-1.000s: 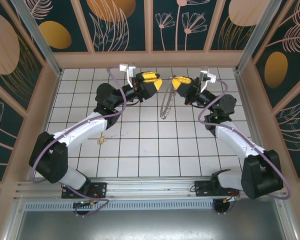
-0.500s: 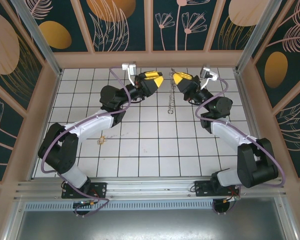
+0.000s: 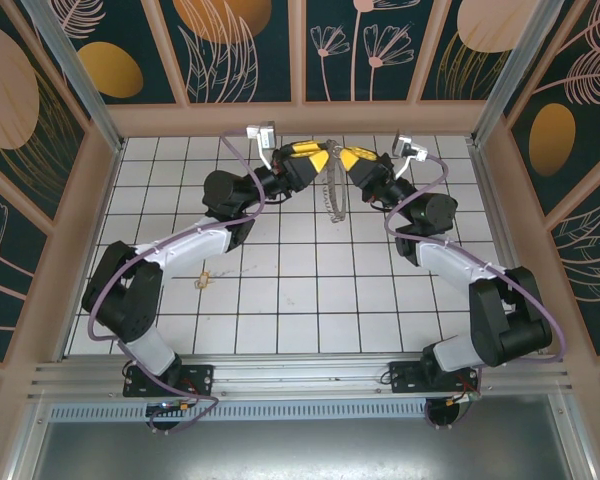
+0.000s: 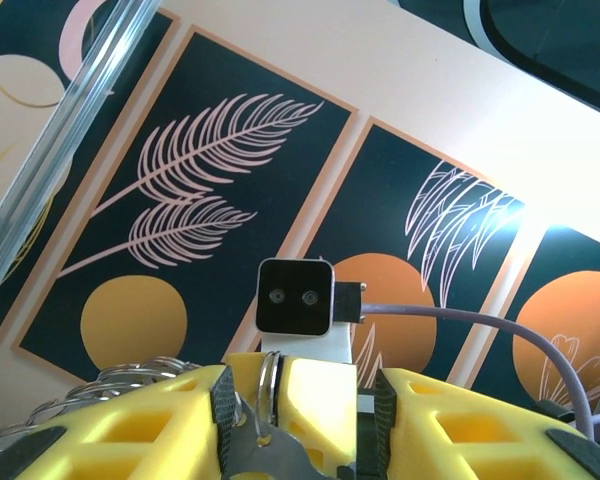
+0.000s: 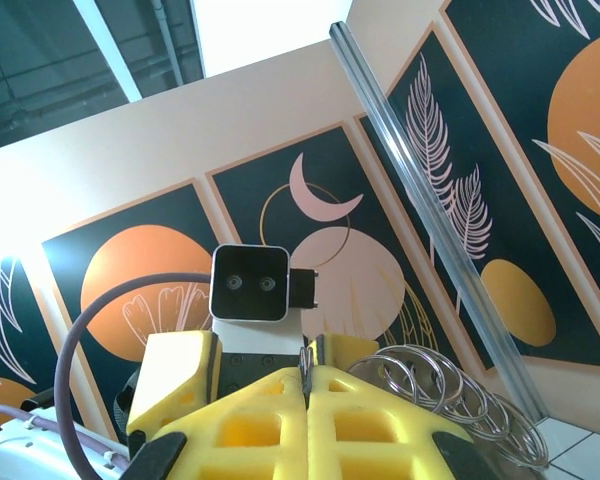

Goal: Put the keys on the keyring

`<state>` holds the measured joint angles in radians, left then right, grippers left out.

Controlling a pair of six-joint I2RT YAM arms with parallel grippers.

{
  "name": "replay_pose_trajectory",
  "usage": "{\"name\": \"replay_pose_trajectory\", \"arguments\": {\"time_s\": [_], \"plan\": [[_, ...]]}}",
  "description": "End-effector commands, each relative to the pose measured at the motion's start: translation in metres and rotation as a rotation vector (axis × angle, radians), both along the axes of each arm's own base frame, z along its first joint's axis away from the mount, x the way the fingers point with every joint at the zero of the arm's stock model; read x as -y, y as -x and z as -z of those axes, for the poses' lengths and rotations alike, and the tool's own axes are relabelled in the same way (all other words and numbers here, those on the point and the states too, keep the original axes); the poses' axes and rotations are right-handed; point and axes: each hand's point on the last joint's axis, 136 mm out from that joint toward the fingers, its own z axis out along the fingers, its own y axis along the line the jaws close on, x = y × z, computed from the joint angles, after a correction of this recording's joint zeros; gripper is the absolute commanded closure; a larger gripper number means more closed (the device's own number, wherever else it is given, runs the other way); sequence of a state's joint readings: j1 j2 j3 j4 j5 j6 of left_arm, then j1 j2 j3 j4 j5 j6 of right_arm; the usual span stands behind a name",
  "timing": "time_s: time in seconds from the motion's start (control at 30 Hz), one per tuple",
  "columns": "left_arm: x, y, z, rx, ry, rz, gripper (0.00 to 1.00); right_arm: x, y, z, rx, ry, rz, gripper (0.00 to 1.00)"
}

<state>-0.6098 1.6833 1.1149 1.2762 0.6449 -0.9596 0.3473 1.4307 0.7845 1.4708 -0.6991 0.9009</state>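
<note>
The keyring (image 3: 332, 192), a thin ring fringed with silvery pieces, hangs in the air at the back of the floor. My right gripper (image 3: 348, 158) is shut on its top; the thin wire shows pinched between the yellow fingers (image 5: 305, 375), with several silvery loops (image 5: 460, 400) beside them. My left gripper (image 3: 315, 158) faces it tip to tip. Its jaws (image 4: 300, 400) stand apart around the right gripper's fingertip, a loop of the ring (image 4: 268, 380) and a flat silvery piece (image 4: 265, 450). The tiny brass key (image 3: 203, 280) lies on the tiles, far from both grippers.
White tiled floor (image 3: 310, 290) is walled by patterned panels with a wooden rim (image 3: 300, 118) at the back. Metal corner posts (image 3: 75, 70) stand at both back corners. Purple cables (image 3: 235, 165) loop off both wrists.
Both grippers have moved only slightly, and their tips meet. The keyring has swung slightly left with the right gripper, and the left jaws have narrowed a little.
</note>
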Motion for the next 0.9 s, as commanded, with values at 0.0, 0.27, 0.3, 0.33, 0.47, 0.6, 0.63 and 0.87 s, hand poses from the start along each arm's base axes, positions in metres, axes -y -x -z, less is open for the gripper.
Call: {"name": "replay_pose_trajectory", "arguments": {"time_s": [0.0,0.27,0.3,0.33,0.47,0.6,0.63,0.87], "plan": [[0.000,0.007,-0.016,0.046,0.040,0.021,0.58,0.004,0.015,-0.027,0.103,-0.058,-0.012,1.00],[0.001,0.008,-0.017,0.046,0.047,0.041,0.60,0.001,0.014,-0.024,0.095,-0.055,-0.021,1.00],[0.000,0.009,-0.019,0.048,0.051,0.045,0.60,0.000,0.014,-0.023,0.092,-0.054,-0.022,1.00],[0.004,0.005,-0.011,0.032,0.042,0.050,0.60,0.000,0.014,-0.023,0.091,-0.055,-0.023,1.00],[0.006,0.003,-0.005,0.016,0.038,0.063,0.61,-0.001,0.013,-0.022,0.089,-0.055,-0.024,1.00],[0.007,0.003,0.000,0.006,0.031,0.067,0.62,-0.002,0.012,-0.022,0.089,-0.053,-0.030,1.00],[0.006,0.002,0.000,0.004,0.032,0.064,0.62,-0.003,0.013,-0.022,0.088,-0.053,-0.034,1.00],[0.008,0.001,0.000,0.004,0.033,0.069,0.68,-0.006,0.012,-0.020,0.079,-0.050,-0.041,1.00]]}}
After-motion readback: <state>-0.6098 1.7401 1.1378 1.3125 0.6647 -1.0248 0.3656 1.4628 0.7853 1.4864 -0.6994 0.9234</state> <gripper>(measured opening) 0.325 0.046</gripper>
